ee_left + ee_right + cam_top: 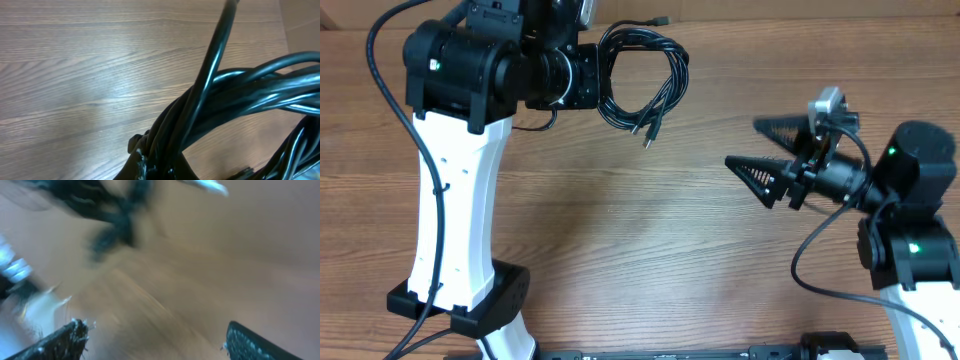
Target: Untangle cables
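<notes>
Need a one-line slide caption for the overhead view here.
Left gripper grips a coil of black cables near the far edge of the table; right gripper open, apart from them.

Left arm: white tapered link, black joint housings, black clamp base, green indicator light. Right arm: black housings, green lights, thick black wire; right end effector with black triangular ribbed fingers.
</notes>
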`<state>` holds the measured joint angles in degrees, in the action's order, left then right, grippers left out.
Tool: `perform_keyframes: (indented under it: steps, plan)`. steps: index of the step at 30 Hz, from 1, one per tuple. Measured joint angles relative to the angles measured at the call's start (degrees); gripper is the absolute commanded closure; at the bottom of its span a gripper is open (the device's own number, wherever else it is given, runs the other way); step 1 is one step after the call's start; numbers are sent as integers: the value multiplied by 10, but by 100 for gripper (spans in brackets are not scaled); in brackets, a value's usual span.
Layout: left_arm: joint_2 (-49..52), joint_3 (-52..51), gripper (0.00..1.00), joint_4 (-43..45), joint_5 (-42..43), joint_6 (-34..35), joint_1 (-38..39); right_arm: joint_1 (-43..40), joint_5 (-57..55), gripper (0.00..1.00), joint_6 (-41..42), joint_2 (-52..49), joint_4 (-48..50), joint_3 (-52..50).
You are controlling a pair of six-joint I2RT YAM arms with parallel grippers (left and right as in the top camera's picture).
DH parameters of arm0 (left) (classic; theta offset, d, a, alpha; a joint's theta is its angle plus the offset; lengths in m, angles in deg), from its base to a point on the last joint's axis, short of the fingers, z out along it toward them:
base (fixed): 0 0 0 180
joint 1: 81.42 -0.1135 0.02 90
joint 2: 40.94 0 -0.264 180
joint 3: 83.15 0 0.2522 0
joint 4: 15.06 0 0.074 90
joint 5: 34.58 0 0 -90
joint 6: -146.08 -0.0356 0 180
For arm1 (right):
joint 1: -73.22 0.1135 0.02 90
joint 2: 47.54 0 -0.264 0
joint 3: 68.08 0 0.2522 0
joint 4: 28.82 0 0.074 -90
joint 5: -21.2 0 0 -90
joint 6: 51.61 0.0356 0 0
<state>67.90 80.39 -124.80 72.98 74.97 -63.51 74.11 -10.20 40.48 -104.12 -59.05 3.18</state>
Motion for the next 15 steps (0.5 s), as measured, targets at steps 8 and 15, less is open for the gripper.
perform_keyframes:
  steps: [8,15]
  plan:
    - [32,-6,96,2,34,0,0,42,119,12,141,-35,339,4]
    - [34,-7,96,3,91,0,0,105,112,13,176,-115,341,4]
